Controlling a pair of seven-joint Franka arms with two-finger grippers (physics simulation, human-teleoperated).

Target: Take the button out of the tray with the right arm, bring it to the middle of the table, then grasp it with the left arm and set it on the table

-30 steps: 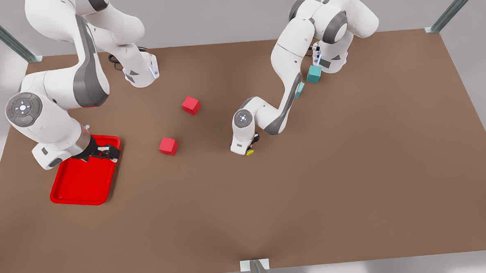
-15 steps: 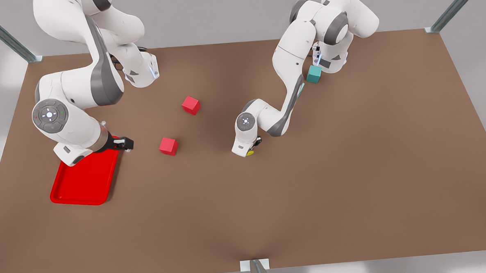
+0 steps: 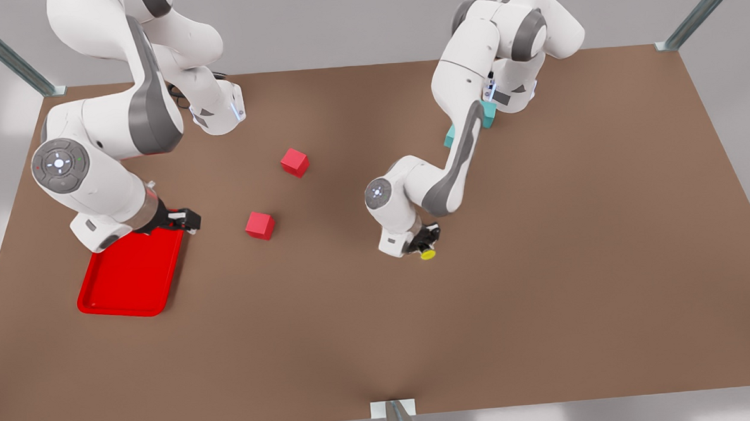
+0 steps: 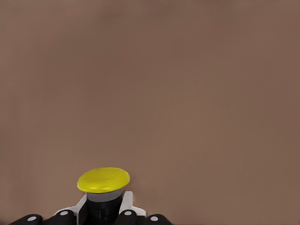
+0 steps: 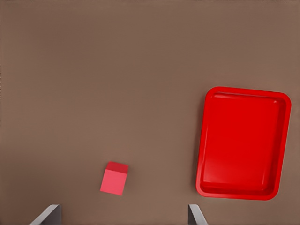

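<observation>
Button (image 3: 427, 255), a tiny push-button with a round yellow cap on a short black body, sits pinched between the black fingers of the left gripper (image 3: 424, 246), near the middle of the plain matte brown table (image 3: 542, 260) and well apart from the shallow glossy red rectangular tray (image 3: 131, 278), toward the front view's right of it. In the left wrist view the yellow cap (image 4: 103, 180) juts out past the fingertips (image 4: 125, 206) over bare tabletop. The right gripper (image 3: 189, 221) hangs just off the tray's far corner, on the side facing the button, its fingers (image 5: 49, 215) spread wide with nothing between them. One small red cube (image 3: 260, 225) lies on the table between the tray and the button, a second red cube (image 3: 295, 162) farther back. A teal cube (image 3: 488, 112) shows behind the left arm (image 3: 461, 156), well apart from the tray. The right arm (image 3: 95, 178) leans over the tray's far end.
</observation>
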